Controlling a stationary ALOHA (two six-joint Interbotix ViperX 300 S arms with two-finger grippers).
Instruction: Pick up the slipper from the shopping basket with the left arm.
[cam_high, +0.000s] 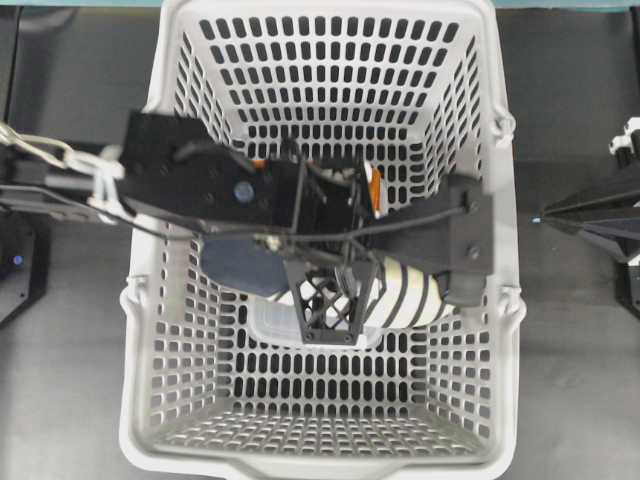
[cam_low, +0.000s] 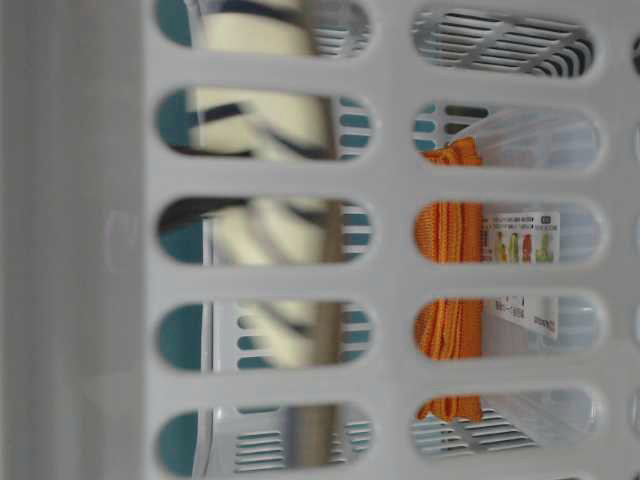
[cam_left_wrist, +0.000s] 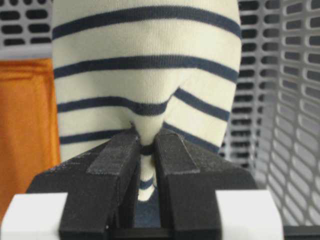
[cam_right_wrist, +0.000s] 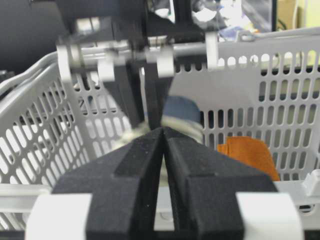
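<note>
Left pincer (cam_left_wrist: 145, 150) pinches the slipper (cam_left_wrist: 145, 75) by its toe fabric; I'd lift straight, clear of the basket (cam_high: 500, 250) walls.

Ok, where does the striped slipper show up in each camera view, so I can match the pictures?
Overhead: slipper lies mid-basket, under the left pincer.
Table-level: blurred stripes behind the slots, upper left.
Left wrist: fills the centre, fabric pinched between the fingers.
Right wrist: blurred, centre, below the other arm.
Shared landmark: the orange cloth, beside the slipper in the grey basket.
</note>
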